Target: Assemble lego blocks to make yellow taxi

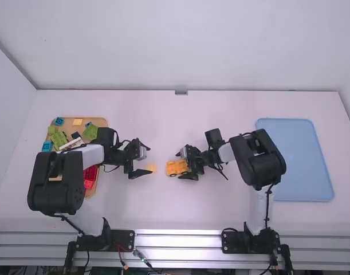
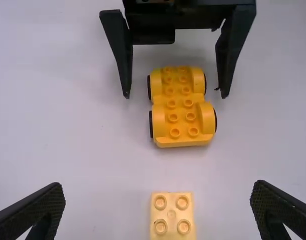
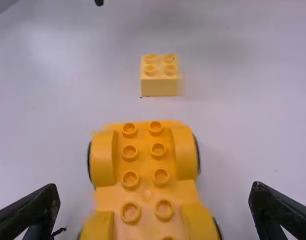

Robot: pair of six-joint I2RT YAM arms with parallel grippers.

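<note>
Near the table's middle, my left gripper (image 1: 141,159) stands open beside a pale yellow block (image 1: 151,168). In the left wrist view that two-by-two block (image 2: 172,217) lies between the spread fingers of my left gripper (image 2: 160,212), touching neither. My right gripper (image 1: 187,163) is open over the orange-yellow wheeled car base (image 1: 176,167), whose studs face up. The right wrist view has the car base (image 3: 146,180) between the open fingers of my right gripper (image 3: 154,212), with the pale block (image 3: 160,76) a short gap beyond its end.
A brown tray (image 1: 98,122) of mixed green, blue, red and white blocks sits at the left, partly under the left arm. At the right lies a blue tray (image 1: 303,166), with the right arm's elbow beside its left edge.
</note>
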